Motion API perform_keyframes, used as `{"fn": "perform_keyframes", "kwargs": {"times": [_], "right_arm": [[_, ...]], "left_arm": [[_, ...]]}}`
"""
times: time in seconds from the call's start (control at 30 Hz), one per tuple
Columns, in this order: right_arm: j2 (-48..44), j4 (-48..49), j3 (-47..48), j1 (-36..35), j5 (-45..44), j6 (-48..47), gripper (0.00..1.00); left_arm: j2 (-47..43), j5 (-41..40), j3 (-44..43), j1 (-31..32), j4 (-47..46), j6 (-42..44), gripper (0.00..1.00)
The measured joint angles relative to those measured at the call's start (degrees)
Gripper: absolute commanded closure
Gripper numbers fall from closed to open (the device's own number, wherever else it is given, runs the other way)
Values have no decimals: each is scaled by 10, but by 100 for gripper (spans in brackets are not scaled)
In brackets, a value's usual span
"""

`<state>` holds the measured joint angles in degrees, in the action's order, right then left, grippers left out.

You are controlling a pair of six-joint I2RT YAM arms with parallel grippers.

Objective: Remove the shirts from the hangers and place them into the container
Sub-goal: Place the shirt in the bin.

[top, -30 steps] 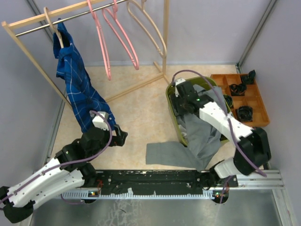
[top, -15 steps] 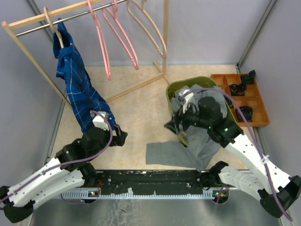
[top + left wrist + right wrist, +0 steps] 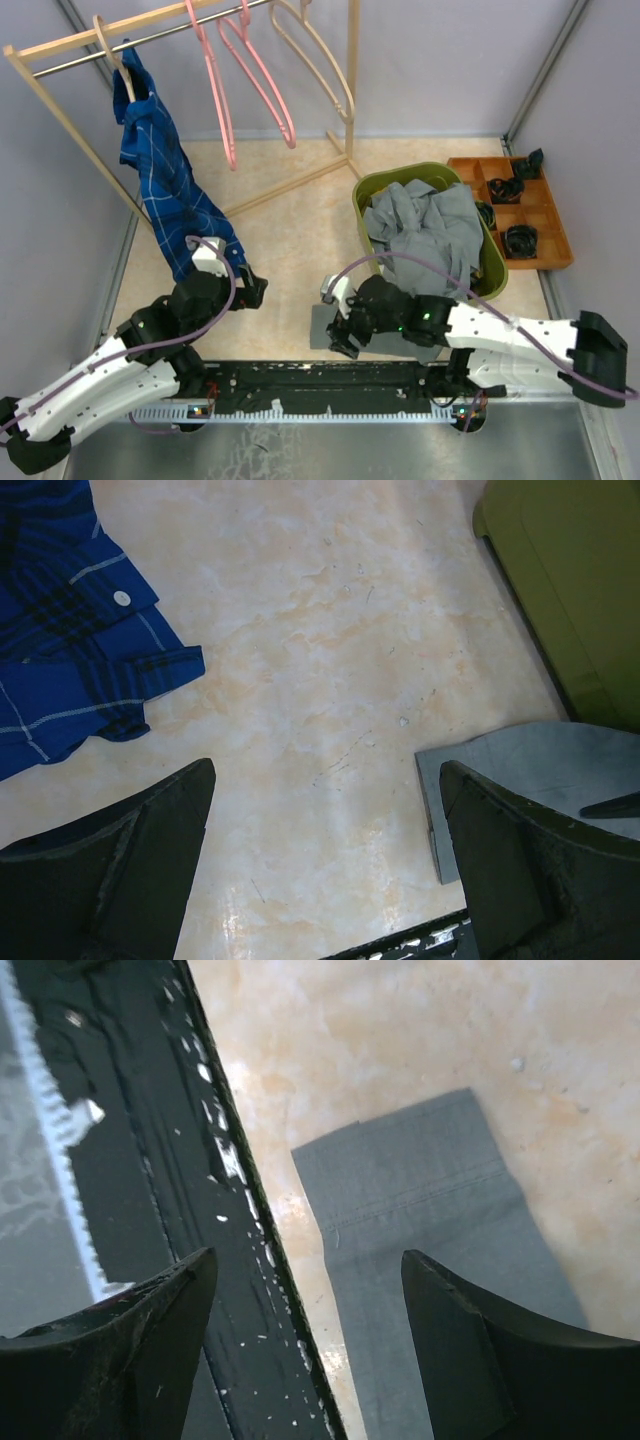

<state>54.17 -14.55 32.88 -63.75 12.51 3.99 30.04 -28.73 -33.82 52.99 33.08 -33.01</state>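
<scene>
While the grey shirt (image 3: 425,225) lies heaped in the container (image 3: 400,172), one sleeve (image 3: 420,1210) trails onto the desk (image 3: 290,210), ending just beside the black base rail (image 3: 300,378). The right fingers (image 3: 338,325) hover above that sleeve, apart and gripping nothing. The left fingers (image 3: 252,290) stand wide apart and empty near the blue shirt (image 3: 160,185), which hangs from a hanger (image 3: 112,55) on the rack (image 3: 60,45). An orange tray (image 3: 556,222) sits just beside the container.

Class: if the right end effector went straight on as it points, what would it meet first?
Probably the grey shirt's sleeve, lying flat on the table ahead of the open right end effector; depth unclear.
</scene>
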Motion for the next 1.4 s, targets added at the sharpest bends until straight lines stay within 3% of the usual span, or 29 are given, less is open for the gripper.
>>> {"fn": "perform_keyframes", "kwargs": {"times": [0.17,0.4,0.5,0.57,0.67,0.8,0.87,0.9,0.97,1.2,1.4], "right_arm": [[97,19,-1,-85,-132,35,20],[241,-5,30,-100,-286,135,17],[279,-7,59,-100,-305,168,26],[297,7,67,-100,-309,186,42],[304,19,68,-100,-309,203,54],[303,19,69,-100,-311,203,60],[296,34,60,-100,-310,196,73],[289,39,52,-100,-308,191,86],[276,48,38,-100,-306,182,98],[226,20,35,-100,-315,171,100],[45,-83,110,-100,-407,177,100]], "left_arm": [[0,-4,0,0,3,-2,1],[0,-5,0,0,4,-5,1],[0,-5,0,0,4,-5,1],[0,-5,0,0,4,-5,1],[0,-5,0,0,4,-5,1],[0,-5,0,0,4,-5,1],[-2,-5,0,0,4,-6,1],[-2,-5,0,0,4,-6,1],[-3,-5,0,0,4,-6,1],[-6,-7,0,0,5,-7,1],[-7,-7,0,0,5,-9,1]]}}
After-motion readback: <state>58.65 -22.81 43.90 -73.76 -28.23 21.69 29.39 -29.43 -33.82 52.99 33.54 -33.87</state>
